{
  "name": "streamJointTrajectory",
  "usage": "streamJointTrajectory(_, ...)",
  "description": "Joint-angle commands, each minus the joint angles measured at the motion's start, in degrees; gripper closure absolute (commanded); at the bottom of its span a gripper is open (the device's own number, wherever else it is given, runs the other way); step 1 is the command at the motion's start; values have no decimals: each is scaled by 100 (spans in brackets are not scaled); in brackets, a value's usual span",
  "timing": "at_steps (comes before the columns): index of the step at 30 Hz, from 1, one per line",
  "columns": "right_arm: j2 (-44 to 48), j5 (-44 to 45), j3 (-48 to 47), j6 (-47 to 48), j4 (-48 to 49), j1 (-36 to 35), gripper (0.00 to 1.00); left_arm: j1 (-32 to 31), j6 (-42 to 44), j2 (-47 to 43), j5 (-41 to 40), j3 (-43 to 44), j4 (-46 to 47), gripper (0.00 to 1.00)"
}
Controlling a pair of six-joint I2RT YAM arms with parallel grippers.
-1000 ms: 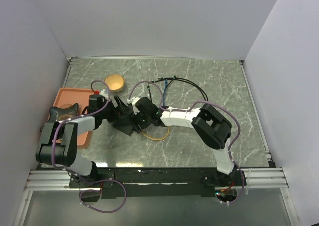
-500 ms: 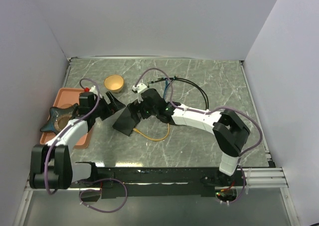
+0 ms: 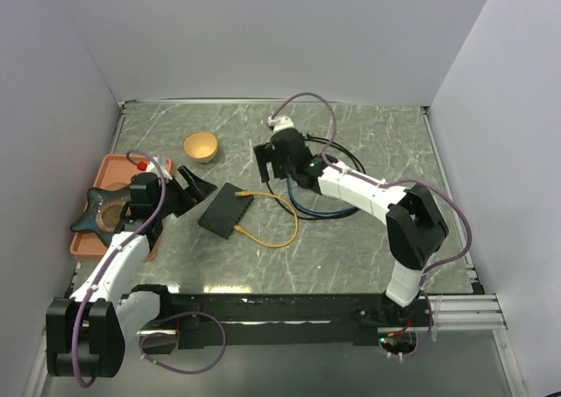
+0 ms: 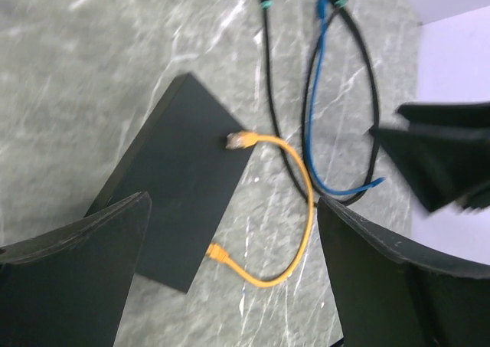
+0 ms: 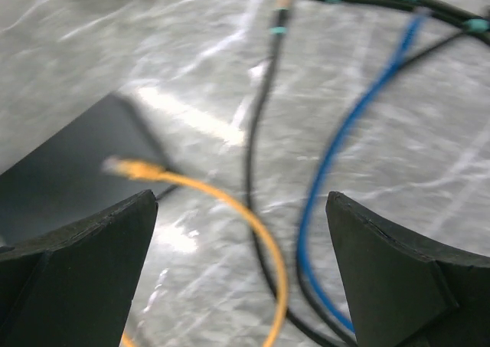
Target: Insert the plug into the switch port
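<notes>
The switch [image 3: 224, 211] is a flat matte-black box lying on the marble table; it also fills the lower left of the left wrist view [image 4: 172, 186]. A yellow cable [image 3: 285, 217] loops to its right. One yellow plug [image 4: 239, 140] sits at the switch's far corner edge; I cannot tell whether it is seated in a port. The other plug [image 4: 217, 251] lies beside the switch's long side. My left gripper [image 3: 197, 187] stands open just left of the switch, nothing between its fingers [image 4: 233, 201]. My right gripper [image 3: 270, 171] hovers open behind the switch, over the cables [image 5: 241, 198].
An orange tray [image 3: 88, 239] holding a dark star-shaped thing [image 3: 103, 206] sits at the left edge under my left arm. A small yellow bowl [image 3: 201, 145] stands behind it. Black cables [image 3: 346, 156] and a blue cable [image 3: 302, 206] curl under my right arm.
Both grippers were crowded over the switch a second ago. The right one opened wide and pulled back toward the far side; the left one drew back to the left, leaving the switch uncovered.
</notes>
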State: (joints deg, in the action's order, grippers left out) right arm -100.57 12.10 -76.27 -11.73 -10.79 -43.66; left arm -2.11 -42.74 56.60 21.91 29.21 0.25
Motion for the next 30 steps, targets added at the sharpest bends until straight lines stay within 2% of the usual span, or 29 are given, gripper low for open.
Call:
streamJointTrajectory(1,-234,267,-739,-339,-467,515,1,18,-50,-53,-161,84,-201,4)
streamJointTrajectory(8,-1173,-93,-1574,-568,-1004,1078,7,18,-68,9,-38,-29,-69,4)
streamJointTrajectory(10,-1385,-146,-1899,-594,-1241,1123,12,18,-76,79,-3,-38,-69,4)
streamJointTrajectory(16,-2018,-234,-2401,-664,-1601,1167,19,18,-50,150,15,-65,89,4)
streamJointTrajectory(21,-2265,-313,-2375,-831,-1637,1210,42,18,-33,150,6,-74,89,4)
streamJointTrajectory(26,-2335,-497,-2252,-910,-1514,1281,50,17,-68,106,6,-91,107,4)
streamJointTrajectory(29,-2379,-629,-2234,-910,-1427,1298,67,18,-59,88,-20,-65,54,4)
streamJointTrajectory(30,-2396,-665,-2252,-910,-1426,1299,67,18,-50,88,-20,-65,54,4)
